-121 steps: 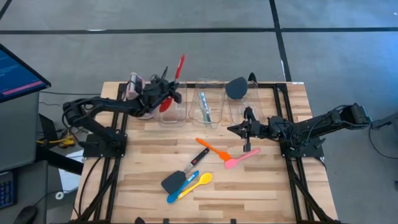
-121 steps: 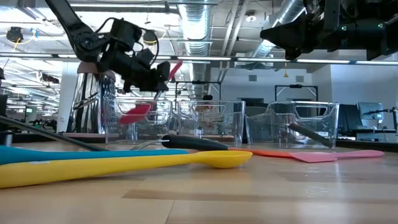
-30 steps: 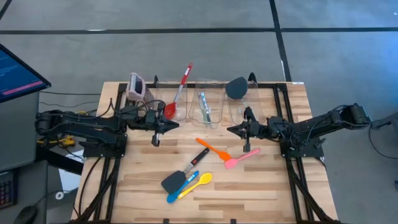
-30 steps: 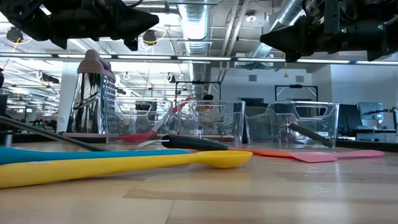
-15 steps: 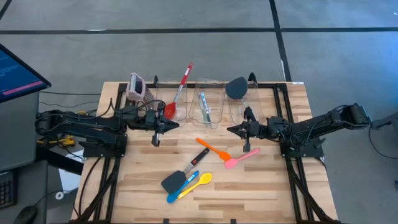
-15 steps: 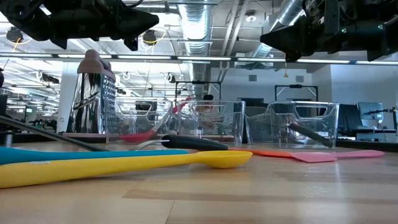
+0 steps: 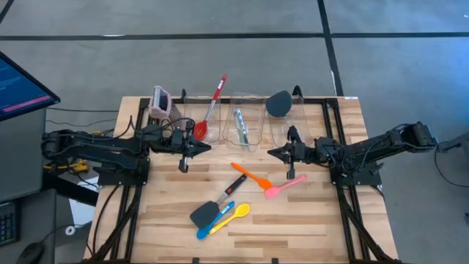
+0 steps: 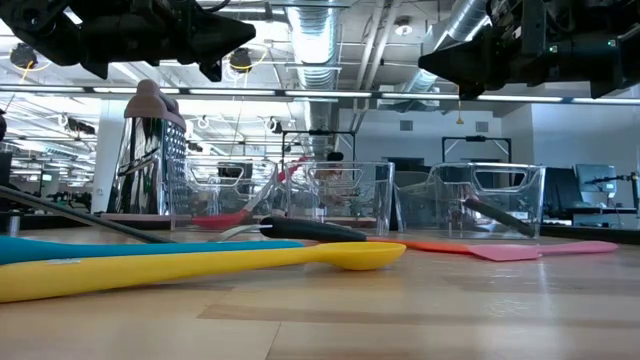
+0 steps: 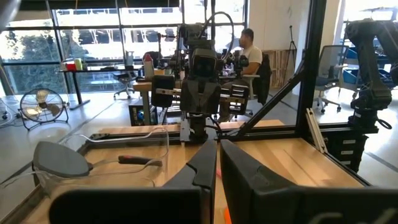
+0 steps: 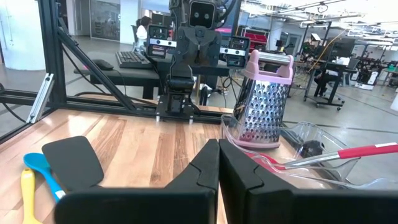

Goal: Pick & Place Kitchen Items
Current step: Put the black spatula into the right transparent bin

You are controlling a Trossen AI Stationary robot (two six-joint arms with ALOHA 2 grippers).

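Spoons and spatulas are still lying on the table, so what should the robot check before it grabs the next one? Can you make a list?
1. Left claw empty and shut: ok, but it must open first.
2. Right claw empty and shut: ok, same.
3. Red spoon resting in its bin: ok.
4. Pink spatula just below the right claw, nothing on top: ok.
5. Orange spatula lies close to the black spatula: cannot tell if touching.
6. Blue spoon and yellow spoon crowd the black spatula: not ok for an easy grab.

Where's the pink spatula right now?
High view: the pink spatula lies on the table's right half, just below the right tool, beside the orange spatula.
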